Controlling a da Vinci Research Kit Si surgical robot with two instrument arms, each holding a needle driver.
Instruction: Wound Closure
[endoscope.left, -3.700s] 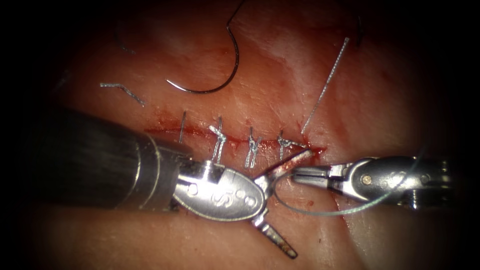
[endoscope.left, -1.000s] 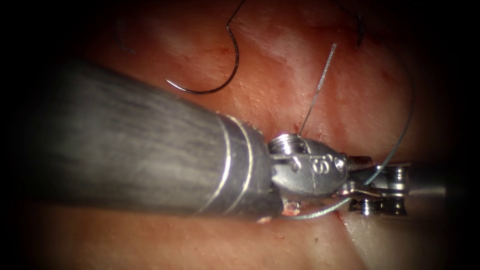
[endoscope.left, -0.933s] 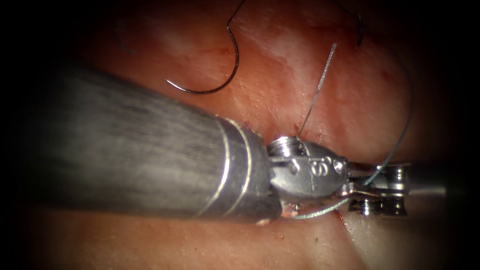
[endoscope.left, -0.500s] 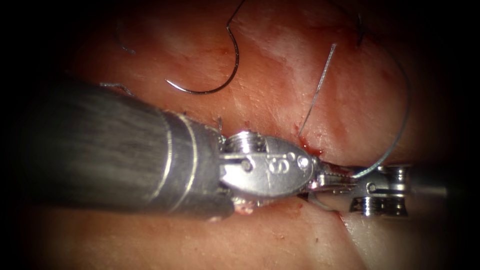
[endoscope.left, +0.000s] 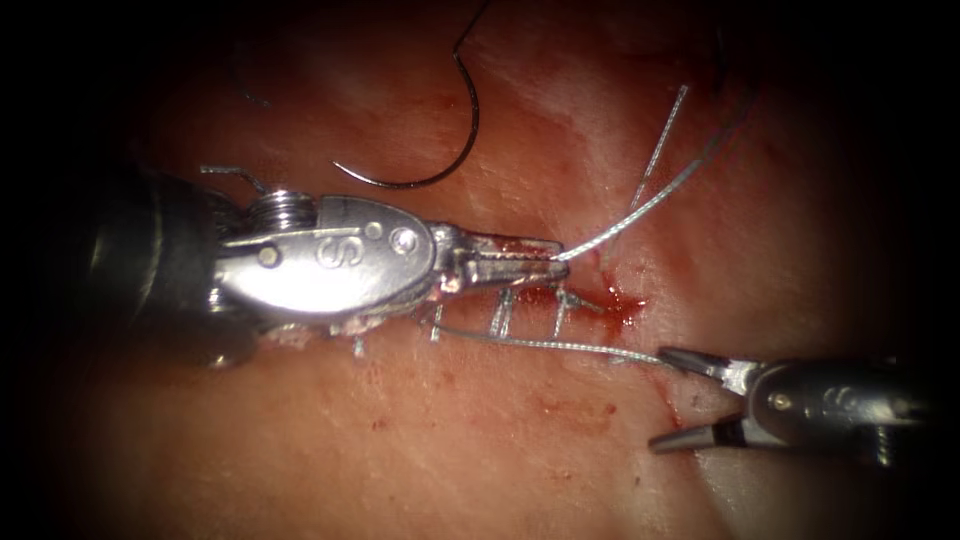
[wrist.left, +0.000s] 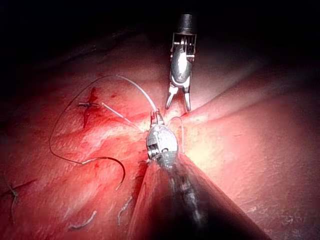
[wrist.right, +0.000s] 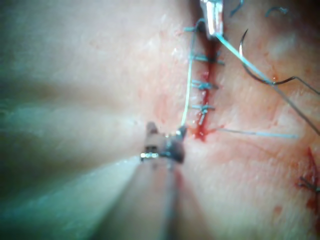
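Since half a second ago the left tool has drawn back leftward, uncovering the stitches along the cut, and the right tool has backed off to the right with its jaws now spread.

The left tool's jaws are pressed together on the thread, pinching it just above the cut; from there the strand climbs far and right across the tissue. The right tool's jaws stand spread wide and hold nothing, though another run of thread ends at the tip of its upper jaw, stretching left below the stitches.

The needle lies free on the tissue on the far side of the cut, well apart from both tools, not in the tissue. Red fluid pools at the cut's right end.
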